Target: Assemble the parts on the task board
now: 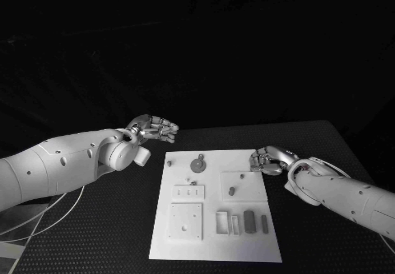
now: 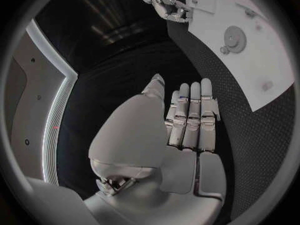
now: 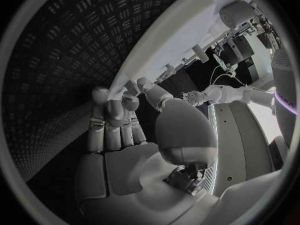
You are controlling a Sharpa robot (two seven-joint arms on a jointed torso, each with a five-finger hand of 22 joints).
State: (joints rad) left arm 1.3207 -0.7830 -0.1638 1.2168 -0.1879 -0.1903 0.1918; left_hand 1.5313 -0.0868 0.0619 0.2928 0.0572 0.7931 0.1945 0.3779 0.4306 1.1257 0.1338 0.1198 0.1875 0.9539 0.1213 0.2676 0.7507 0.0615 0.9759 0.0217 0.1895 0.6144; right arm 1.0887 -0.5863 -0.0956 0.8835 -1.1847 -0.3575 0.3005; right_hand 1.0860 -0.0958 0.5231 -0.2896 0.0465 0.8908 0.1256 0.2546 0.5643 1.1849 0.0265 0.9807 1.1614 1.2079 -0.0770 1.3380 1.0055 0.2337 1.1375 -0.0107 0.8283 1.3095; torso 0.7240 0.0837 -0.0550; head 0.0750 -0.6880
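The white task board [image 1: 212,251] lies in the middle of the table. On its far part a grey gear [image 1: 198,165] lies flat, with a small peg [image 1: 169,163] to its left. Nearer on the board are a slotted block [image 1: 188,193], a square plate [image 1: 186,220], a frame [image 1: 222,222] and two dark pieces [image 1: 249,221]. My left hand [image 1: 153,129] hangs above the table past the board's far left corner, fingers straight and together, holding nothing [image 2: 187,120]. My right hand [image 1: 270,160] is at the board's right edge, fingertips [image 3: 103,97] at the board's rim [image 3: 181,40], nothing in it.
The black table [image 1: 107,228] runs wide on both sides of the board. A white cable [image 1: 33,220] loops at the near left. The gear [image 2: 236,37] and the board [image 2: 265,60] show in the left wrist view, the right hand [image 2: 165,5] beyond them.
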